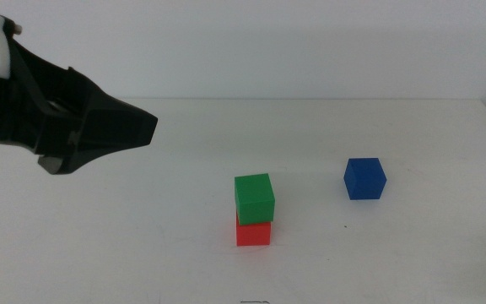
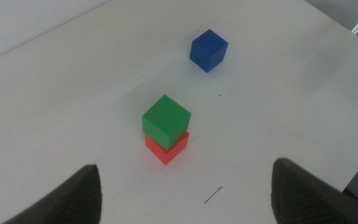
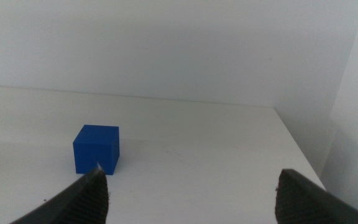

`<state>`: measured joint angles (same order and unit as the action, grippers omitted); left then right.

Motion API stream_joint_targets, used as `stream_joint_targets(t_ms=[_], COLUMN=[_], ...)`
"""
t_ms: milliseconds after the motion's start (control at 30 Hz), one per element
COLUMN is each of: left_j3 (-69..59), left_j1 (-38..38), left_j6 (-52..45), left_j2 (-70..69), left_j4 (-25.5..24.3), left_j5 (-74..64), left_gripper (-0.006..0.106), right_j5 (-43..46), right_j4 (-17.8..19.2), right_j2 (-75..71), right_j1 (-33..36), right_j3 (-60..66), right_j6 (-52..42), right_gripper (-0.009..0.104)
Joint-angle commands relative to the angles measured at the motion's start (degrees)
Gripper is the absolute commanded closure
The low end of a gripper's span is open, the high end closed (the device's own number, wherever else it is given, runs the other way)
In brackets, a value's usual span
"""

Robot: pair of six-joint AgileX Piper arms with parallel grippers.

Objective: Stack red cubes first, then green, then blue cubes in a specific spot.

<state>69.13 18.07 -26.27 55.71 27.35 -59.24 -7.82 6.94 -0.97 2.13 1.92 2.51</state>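
My left gripper (image 1: 146, 127) hangs above the table (image 1: 125, 245) at the left of the middle view, arm reaching in from that side, tip directed toward the centre; its jaws stand wide apart and hold nothing, as my left wrist view shows. My right gripper (image 3: 188, 193) lies outside the middle view; its jaws are likewise spread wide and empty, well above the table. The green cube (image 1: 254, 198) sits on the red cube (image 1: 253, 232) near the table's centre, the green turned slightly off square from the red below; cubes have no long axis. The blue cube (image 1: 364, 178) rests alone on the table, to the right of the stack and farther back, well apart from it. My left wrist view takes in all three cubes; my right wrist view shows only the blue cube, just beyond one jaw tip.
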Motion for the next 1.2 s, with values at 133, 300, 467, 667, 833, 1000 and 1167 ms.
stream_joint_targets(t_ms=[133, 300, 467, 667, 833, 1000, 1167], left_j3=[1.31, 1.31, 1.31, 1.31, 1.31, 1.31, 1.31], left_j1=[0.03, 0.03, 0.09, 0.09, 0.09, 0.09, 0.09], left_j6=[0.21, 0.21, 0.21, 0.21, 0.21, 0.21, 0.21], left_j2=[-0.61, -0.61, -0.61, -0.61, -0.61, -0.61, -0.61], left_j4=[2.32, 2.32, 2.32, 2.32, 2.32, 2.27, 2.27], left_j5=[3.25, 3.25, 3.25, 3.25, 3.25, 3.25, 3.25], left_gripper=[0.007, 0.007, 0.007, 0.007, 0.007, 0.007, 0.007], right_j5=[10.52, -6.75, -29.41, -31.84, -30.04, -29.19, -30.74], right_j4=[0.03, -3.07, -6.12, -5.07, -7.30, -13.50, -15.03], right_j2=[0.19, 13.74, 31.81, 46.52, 53.36, 60.52, 69.57], right_j1=[-0.05, -0.05, -0.05, -0.05, -0.05, 0.01, 2.38], right_j3=[-3.25, -19.73, -41.14, -51.61, -52.97, -55.02, -59.74], right_j6=[0.56, 3.16, 3.04, 3.13, 3.28, -5.72, -6.51], right_gripper=[0.005, 0.005, 0.005, 0.005, 0.005, 0.005, 0.005])
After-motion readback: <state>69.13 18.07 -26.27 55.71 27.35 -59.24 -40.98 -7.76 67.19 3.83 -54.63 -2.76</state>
